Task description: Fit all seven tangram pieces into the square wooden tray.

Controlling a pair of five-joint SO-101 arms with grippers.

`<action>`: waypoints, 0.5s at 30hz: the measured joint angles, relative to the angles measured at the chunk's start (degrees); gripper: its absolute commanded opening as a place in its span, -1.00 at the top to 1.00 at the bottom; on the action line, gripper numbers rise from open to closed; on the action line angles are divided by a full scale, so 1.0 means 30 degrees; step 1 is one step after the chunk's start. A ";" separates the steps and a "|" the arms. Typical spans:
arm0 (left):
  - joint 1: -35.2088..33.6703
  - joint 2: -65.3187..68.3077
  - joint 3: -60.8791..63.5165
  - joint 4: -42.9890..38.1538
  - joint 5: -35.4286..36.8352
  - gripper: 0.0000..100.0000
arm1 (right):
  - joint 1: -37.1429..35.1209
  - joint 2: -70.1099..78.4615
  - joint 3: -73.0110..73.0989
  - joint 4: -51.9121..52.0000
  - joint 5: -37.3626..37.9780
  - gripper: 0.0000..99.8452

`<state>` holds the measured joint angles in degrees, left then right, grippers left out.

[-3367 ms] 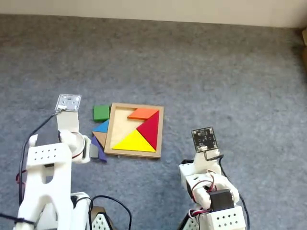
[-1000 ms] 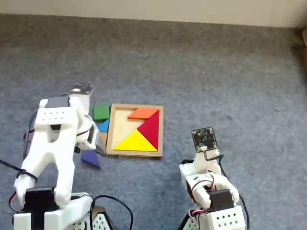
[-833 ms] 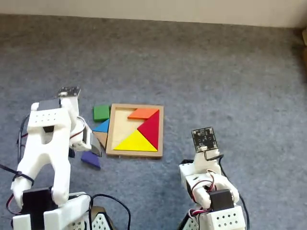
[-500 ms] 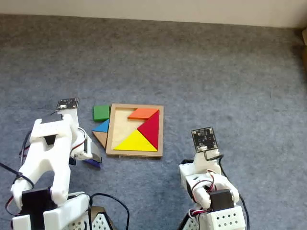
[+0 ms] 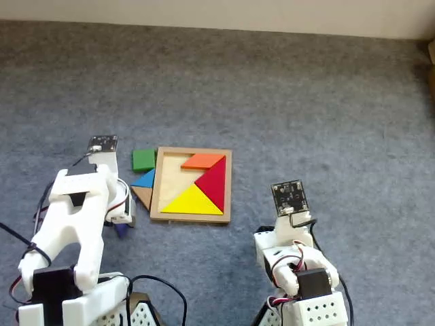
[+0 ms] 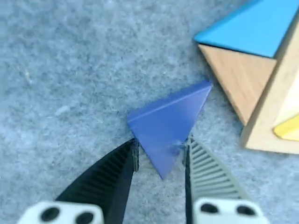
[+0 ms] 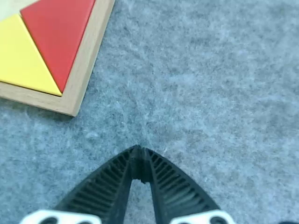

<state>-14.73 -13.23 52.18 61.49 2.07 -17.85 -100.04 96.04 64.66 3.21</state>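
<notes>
This looks to me like an informal room, a home or small office corner serving as a hobby robotics bench, not a factory or a proper lab. Grey short-pile carpet (image 5: 306,102) lies under my left gripper (image 6: 161,148) and my right gripper (image 7: 139,158) alike, and far ahead of both it ends at a pale wall strip (image 5: 217,13). The arms are white printed plastic, with a bare circuit board (image 5: 289,196) and loose cables (image 5: 158,278) behind the grippers. The work is a toy: a wooden tangram tray (image 5: 190,218) between the grippers, with a blue triangle (image 6: 166,119) at my left gripper.
</notes>
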 measured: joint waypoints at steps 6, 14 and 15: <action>0.0029 0.0000 -0.0059 0.0000 -0.1993 0.70 | 0.0000 0.0000 0.0000 0.0000 0.0000 0.99; 0.0088 0.0000 -0.2256 0.1875 -0.2872 0.70 | 0.0000 0.0000 0.0000 0.0000 0.0000 0.99; 0.0088 0.0000 -0.2608 0.2168 -0.2872 0.70 | 0.0000 0.0000 0.0000 0.0000 0.0000 0.99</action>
<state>-14.46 -13.23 44.35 68.00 -6.55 -17.85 -100.04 96.04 64.66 3.21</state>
